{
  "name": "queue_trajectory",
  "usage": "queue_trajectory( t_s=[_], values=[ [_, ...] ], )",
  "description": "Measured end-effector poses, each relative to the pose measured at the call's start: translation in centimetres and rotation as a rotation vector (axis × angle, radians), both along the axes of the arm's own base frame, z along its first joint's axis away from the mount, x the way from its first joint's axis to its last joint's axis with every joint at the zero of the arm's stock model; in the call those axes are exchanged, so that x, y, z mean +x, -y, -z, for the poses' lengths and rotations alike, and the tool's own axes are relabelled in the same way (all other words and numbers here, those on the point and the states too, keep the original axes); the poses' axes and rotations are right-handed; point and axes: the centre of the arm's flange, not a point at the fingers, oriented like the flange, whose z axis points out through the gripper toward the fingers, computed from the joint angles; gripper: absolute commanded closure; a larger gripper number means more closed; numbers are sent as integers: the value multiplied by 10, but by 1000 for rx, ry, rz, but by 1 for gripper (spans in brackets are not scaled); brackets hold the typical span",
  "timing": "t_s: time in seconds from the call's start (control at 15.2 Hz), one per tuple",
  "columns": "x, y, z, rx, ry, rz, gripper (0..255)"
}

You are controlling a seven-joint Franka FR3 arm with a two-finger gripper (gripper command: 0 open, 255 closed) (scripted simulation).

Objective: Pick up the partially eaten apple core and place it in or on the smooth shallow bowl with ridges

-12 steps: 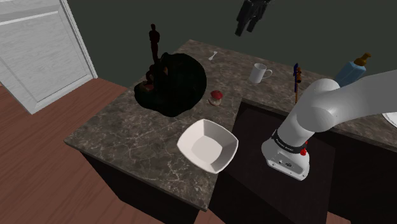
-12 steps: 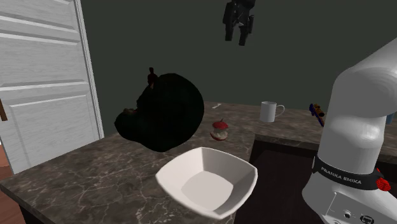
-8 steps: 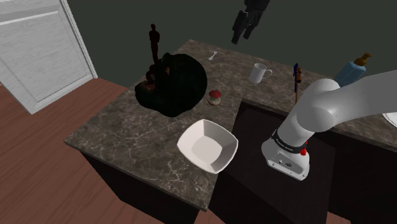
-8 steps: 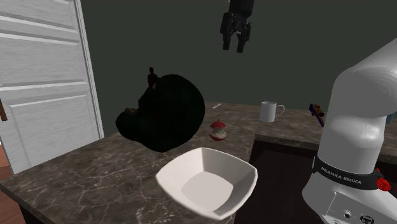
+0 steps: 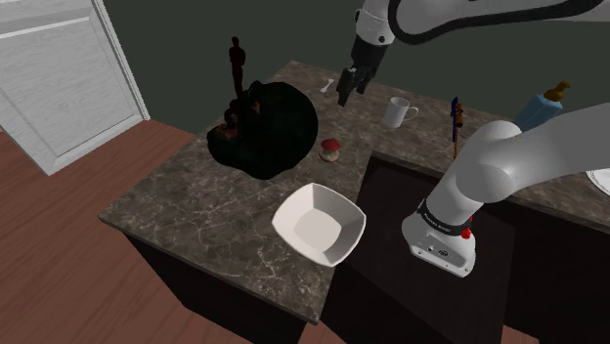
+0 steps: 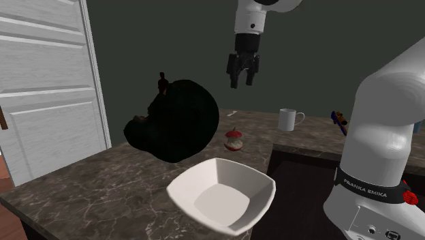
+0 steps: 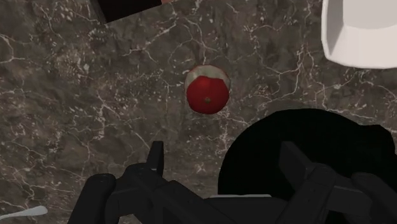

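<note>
Red on top and bitten white around its middle, the apple core stands upright on the veined stone counter near its inner corner. It is just beside a black lump and apart from the white bowl, which sits at the counter's edge by the stand. The gripper hangs well above the core with its fingers spread and pointing down, probably so it can drop straight over the core while clearing the lump that crowds one side.

Wall: plain dark grey-green, far side. Door: white, panelled, far left. Floor: reddish-brown wood planks, near left. Counter: dark, white-veined marble top. Light: dim.
</note>
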Motion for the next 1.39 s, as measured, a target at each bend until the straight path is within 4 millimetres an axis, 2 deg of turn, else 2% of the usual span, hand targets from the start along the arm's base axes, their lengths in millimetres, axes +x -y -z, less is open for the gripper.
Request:
queue_trajectory(
  t_s=[0.46, 0.73, 1.19, 1.39],
  values=[
    [16, -16, 92, -73, -6, 10, 0],
    [24, -17, 142, -114, -10, 17, 0],
    [29, -14, 187, -121, -9, 17, 0],
    [30, -14, 194, -121, -8, 17, 0]
  ],
)
